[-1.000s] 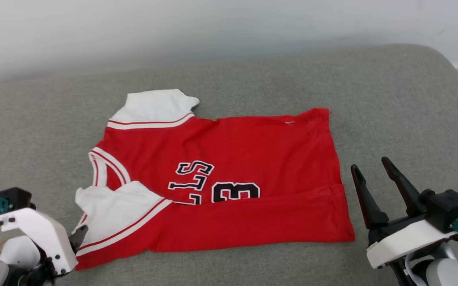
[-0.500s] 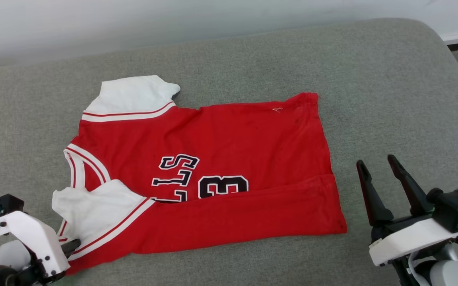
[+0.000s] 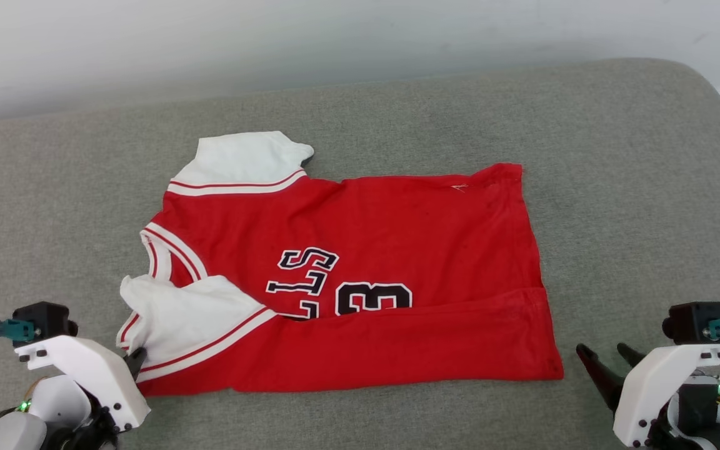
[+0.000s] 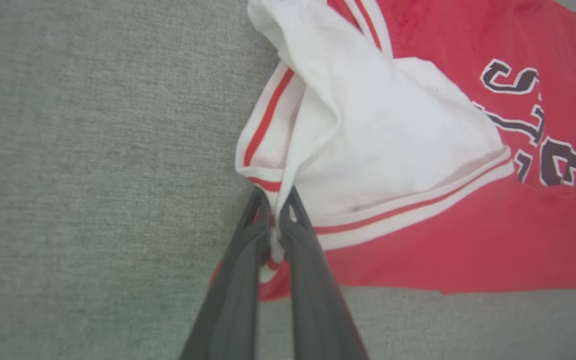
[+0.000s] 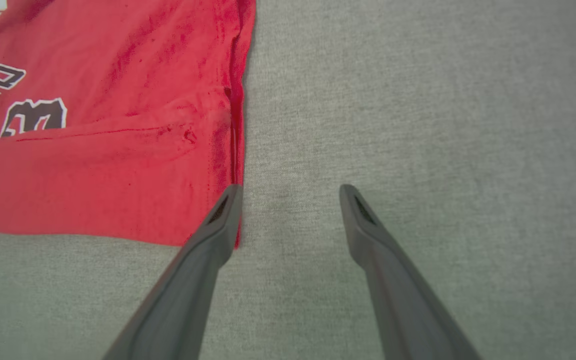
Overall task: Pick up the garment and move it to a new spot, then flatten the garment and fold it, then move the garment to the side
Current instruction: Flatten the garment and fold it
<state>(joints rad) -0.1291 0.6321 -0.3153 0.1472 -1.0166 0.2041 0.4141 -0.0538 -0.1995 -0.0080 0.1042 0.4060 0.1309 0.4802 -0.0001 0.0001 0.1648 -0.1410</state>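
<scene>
Grey woven upholstery [image 3: 647, 187] carries everything, and the two grippers are seen nearest its front edge. The left gripper [image 3: 135, 360] is placed toward the front left corner with its fingers pressed together on the garment [image 3: 366, 250]. In the left wrist view the left gripper [image 4: 274, 197] is shown pinching the striped trim [image 4: 263, 182] where the near sleeve [image 4: 393, 130] bunches.

The right gripper [image 3: 604, 357] is held low toward the front right corner, fingers spread and nothing between them. In its own wrist view the right gripper [image 5: 290, 190] has one fingertip at the near end of the hem [image 5: 235, 125]. The other fingertip and the gap are over bare upholstery. Whether that first fingertip touches the cloth cannot be told.

The garment is laid out near the middle of the surface with its long axis parallel to the front edge, collar [image 3: 169, 259] toward the left edge and hem toward the right. Its near long side is folded over onto the body, covering the lower part of the printed characters [image 3: 341, 294].

The hem corner therefore lies just to the left of the right gripper's gap. A short leftward shift is judged necessary before that corner can be pinched to match the left.

Farther back, the far sleeve [image 3: 247, 159] points toward the rear edge, with a pale wall [image 3: 335, 37] behind.
</scene>
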